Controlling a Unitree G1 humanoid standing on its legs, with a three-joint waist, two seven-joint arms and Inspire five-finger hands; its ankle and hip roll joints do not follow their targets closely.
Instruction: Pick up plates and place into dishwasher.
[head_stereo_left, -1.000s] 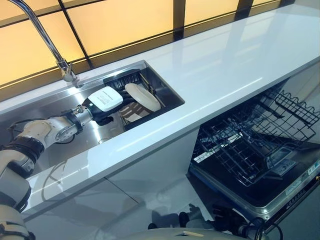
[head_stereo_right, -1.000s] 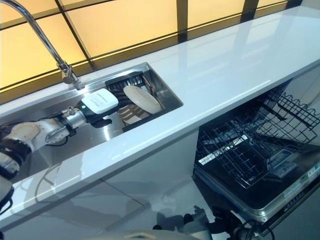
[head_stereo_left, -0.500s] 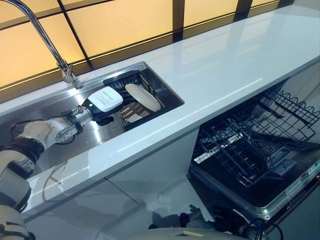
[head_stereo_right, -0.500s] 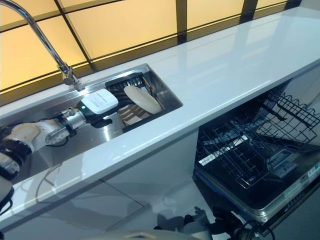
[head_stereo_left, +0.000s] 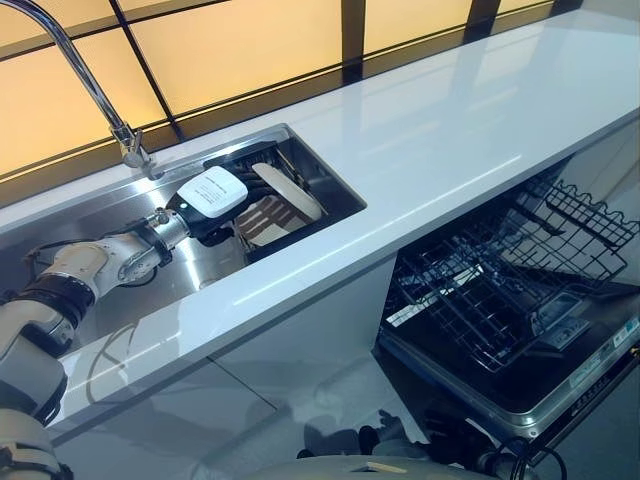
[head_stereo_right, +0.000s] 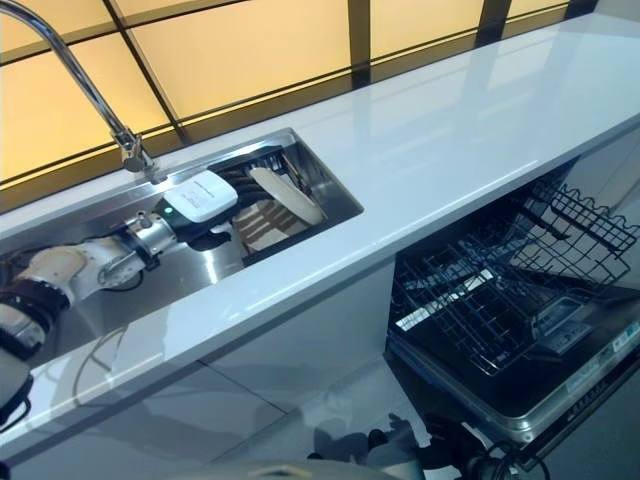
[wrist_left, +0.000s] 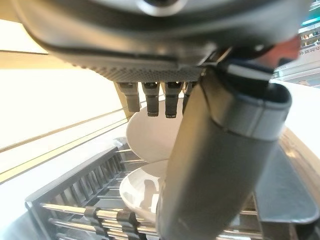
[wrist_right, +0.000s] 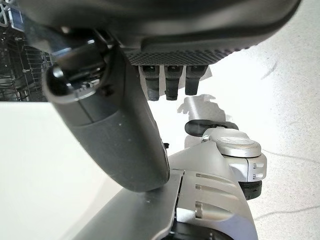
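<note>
A white plate (head_stereo_left: 290, 190) stands tilted, nearly edge-on, in the dark dish rack (head_stereo_left: 262, 158) at the right end of the sink (head_stereo_left: 190, 265). My left hand (head_stereo_left: 212, 193), with a white cover on its back, reaches into the rack, its dark fingers right against the plate. In the left wrist view the straight fingers (wrist_left: 150, 102) hang over the rim of the upright plate (wrist_left: 150, 137), and a second plate (wrist_left: 137, 192) lies lower in the rack. My right hand (wrist_right: 115, 130) hangs open and idle above the floor. The dishwasher's lower rack (head_stereo_left: 500, 290) is pulled out, right of the sink.
A curved faucet (head_stereo_left: 95, 85) rises behind the sink. The glossy white counter (head_stereo_left: 450, 130) runs right from the sink above the open dishwasher door (head_stereo_left: 560, 370). A corner of the wire rack (wrist_right: 15, 40) is beside my right hand.
My left hand has pushed a little further into the rack. The plate has tipped from a broad oval face to a narrow, nearly edge-on tilt.
</note>
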